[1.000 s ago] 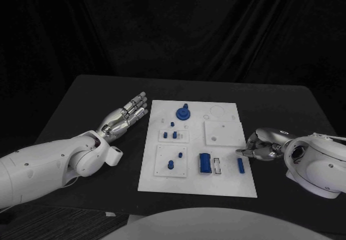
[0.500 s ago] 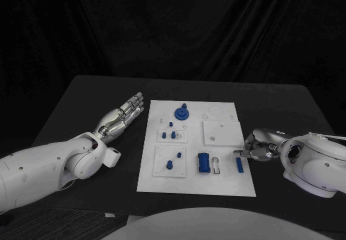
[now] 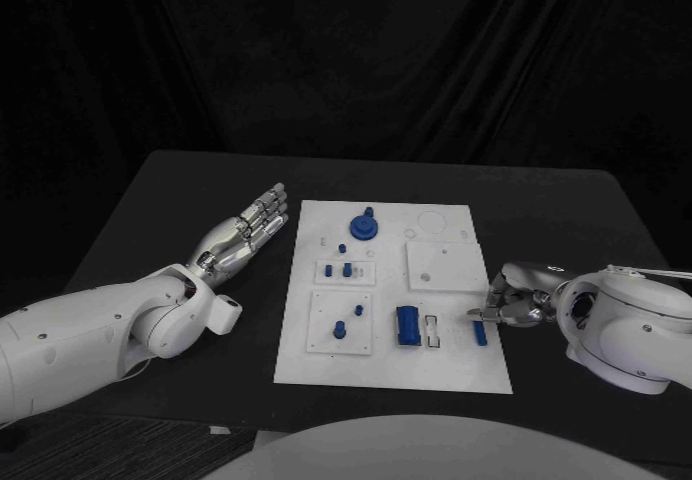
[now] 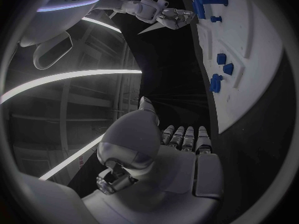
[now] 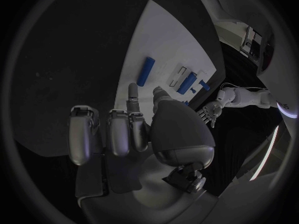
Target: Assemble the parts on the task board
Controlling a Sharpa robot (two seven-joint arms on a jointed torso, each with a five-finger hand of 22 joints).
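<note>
right hand [image 3: 516,300] fingers narrow, empty, poised at slim blue bar [image 3: 480,330], likely for a pinch | bar flat at 4 o'clock on task board [image 3: 440,375] | left hand [image 3: 245,233] fingers wide, held still above worktop [image 3: 173,200] at 9 o'clock

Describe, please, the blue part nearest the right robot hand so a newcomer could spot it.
Start at the white task board mid-table and go to its right edge, by the right robot hand. There lies a slim blue bar, flat and lengthwise, narrower than the blue block to its left.
</note>
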